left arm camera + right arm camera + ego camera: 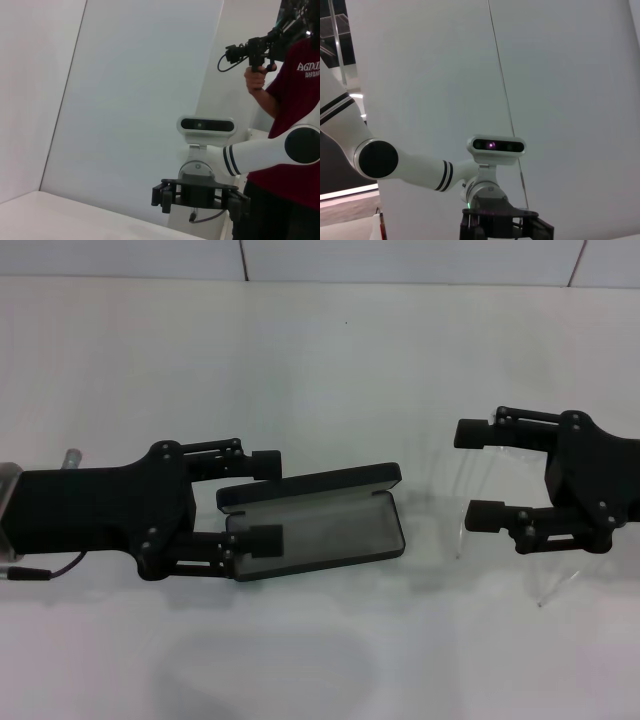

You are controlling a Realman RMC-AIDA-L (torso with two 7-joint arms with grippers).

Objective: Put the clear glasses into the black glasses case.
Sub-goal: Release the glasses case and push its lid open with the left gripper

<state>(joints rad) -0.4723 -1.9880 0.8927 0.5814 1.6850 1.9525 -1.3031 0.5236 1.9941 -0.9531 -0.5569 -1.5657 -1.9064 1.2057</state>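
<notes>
Both end effectors, left (266,502) and right (483,473), reach inward, spread.

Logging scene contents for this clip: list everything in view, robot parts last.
case: 1, black with grey lining, open on the table centre, by the left gripper.
glasses: 1, clear, on the table beneath the right gripper, temple arms reaching past that gripper.
table: 1, white, under everything.
person: 1, dark red shirt, behind the robot, holding up a black camera rig.
left gripper: 1, black, open, fingers well above the case's near end.
right gripper: 1, black, open, at the glasses.
</notes>
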